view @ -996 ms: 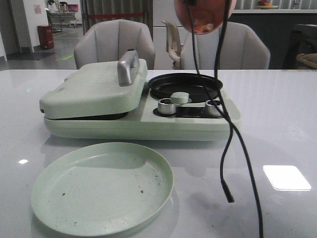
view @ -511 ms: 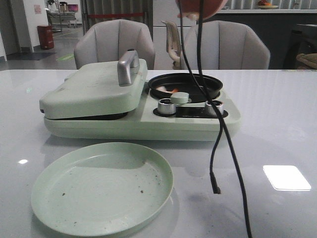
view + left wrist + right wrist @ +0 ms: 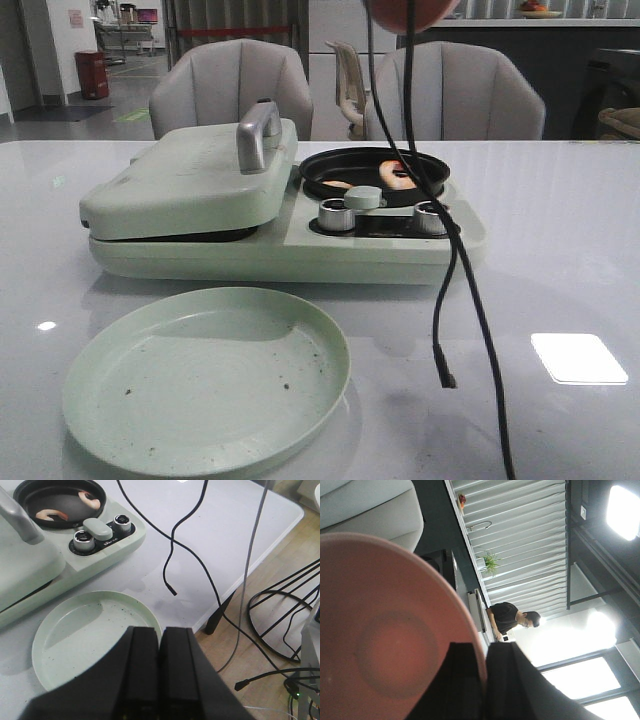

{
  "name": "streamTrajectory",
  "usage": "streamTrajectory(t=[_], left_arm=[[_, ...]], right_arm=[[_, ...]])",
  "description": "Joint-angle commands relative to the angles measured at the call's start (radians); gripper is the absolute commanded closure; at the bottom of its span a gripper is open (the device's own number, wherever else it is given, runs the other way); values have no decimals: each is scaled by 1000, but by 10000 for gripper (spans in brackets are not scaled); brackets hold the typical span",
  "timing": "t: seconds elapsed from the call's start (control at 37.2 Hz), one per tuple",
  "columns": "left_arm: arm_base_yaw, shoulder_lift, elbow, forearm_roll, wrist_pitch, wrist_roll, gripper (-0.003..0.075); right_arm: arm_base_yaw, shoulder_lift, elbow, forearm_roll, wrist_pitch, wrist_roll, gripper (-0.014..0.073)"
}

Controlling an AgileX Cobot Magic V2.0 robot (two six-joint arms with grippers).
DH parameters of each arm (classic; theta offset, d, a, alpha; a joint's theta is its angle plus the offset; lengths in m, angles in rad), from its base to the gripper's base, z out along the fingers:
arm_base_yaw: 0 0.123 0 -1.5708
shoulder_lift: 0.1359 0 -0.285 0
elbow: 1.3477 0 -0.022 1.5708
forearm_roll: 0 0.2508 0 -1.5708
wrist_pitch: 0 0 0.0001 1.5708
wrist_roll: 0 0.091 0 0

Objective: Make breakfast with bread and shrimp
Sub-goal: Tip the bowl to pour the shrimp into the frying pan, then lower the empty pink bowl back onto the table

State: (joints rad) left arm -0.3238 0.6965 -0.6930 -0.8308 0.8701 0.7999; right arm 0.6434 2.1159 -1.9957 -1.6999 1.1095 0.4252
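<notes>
While upended at top centre, pink bowl [image 3: 410, 12] clamped in right end effector [image 3: 482, 690].
Could snag dangling cable [image 3: 460, 280], scattering shrimp [image 3: 398, 174] from pan [image 3: 372, 175]; left end effector [image 3: 159, 680] closed, empty.

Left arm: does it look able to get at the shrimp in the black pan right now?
Probably yes. The shrimp lie uncovered in the open black pan, nothing over them. The left gripper is empty but shut, so the fingers must open first; the dangling black cable hangs close by.

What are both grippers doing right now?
Left gripper: closed, holding nothing, above the plate.
Right gripper: closed on the rim of the pink bowl, held high.
</notes>
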Motion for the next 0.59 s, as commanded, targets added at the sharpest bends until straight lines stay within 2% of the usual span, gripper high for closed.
streamTrajectory(t=[0.0,0.16,0.24,0.38,0.57], left_arm=[[-7,-3,-26,-52,-40,4,621],[-7,-3,-26,-52,-40,4,621],[-7,-3,-26,-52,-40,4,621],[-7,-3,-26,-52,-40,4,621],[-7,-3,-26,-52,-40,4,621]], right_arm=[[-2,-69,-38,-73,50,17,550],[-10,-91,-38,46,162,32,552],[-26,-131,-37,167,203,31,552],[-101,-243,-1,508,206,27,552],[-325,-410,186,895,126,-7,552]])
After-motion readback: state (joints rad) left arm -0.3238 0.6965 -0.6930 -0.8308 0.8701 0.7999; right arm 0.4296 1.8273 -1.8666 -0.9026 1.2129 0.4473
